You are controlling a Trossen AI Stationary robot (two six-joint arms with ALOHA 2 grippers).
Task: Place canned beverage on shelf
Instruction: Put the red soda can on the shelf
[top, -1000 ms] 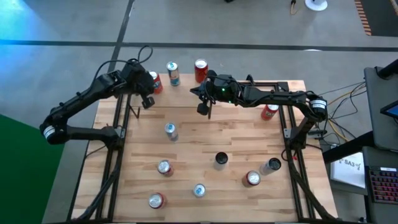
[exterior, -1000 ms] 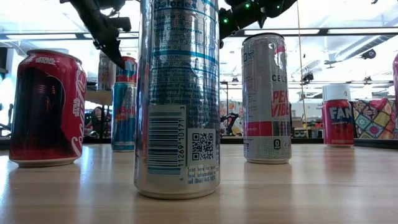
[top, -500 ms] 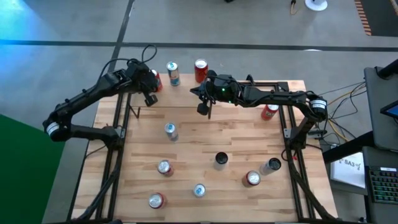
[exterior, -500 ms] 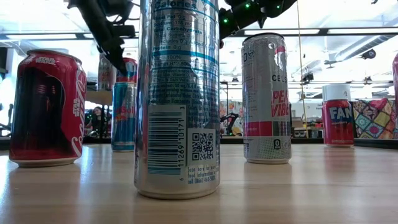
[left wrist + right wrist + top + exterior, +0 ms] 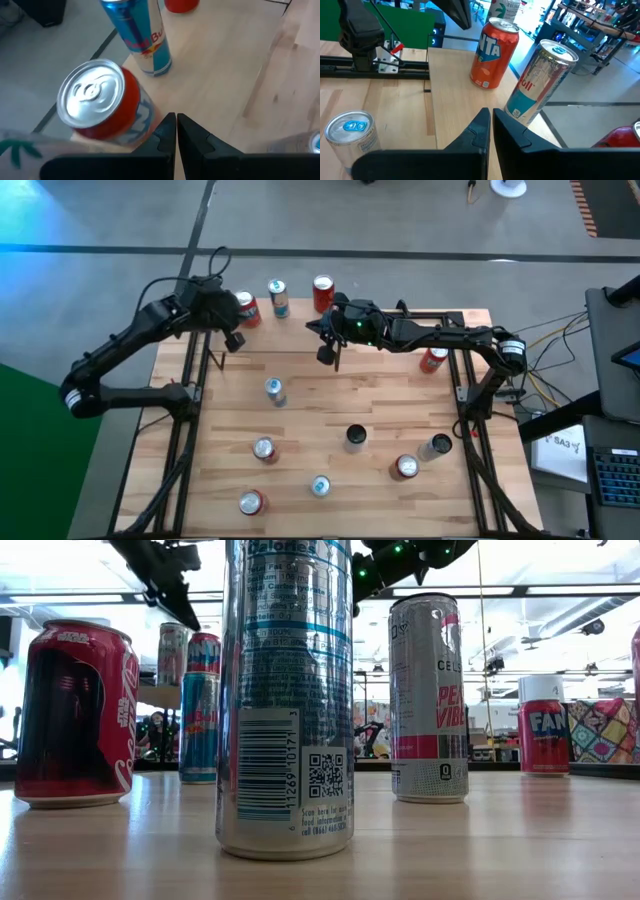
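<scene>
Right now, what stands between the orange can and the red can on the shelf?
A blue and silver can stands between them; the high view shows it.

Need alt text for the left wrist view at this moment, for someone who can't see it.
The left gripper, shut and empty, hovers beside an orange-red Fanta can standing upright on the light wooden shelf. A tall blue-and-silver Red Bull can stands beyond it, with a red can partly in view farther off.
</scene>
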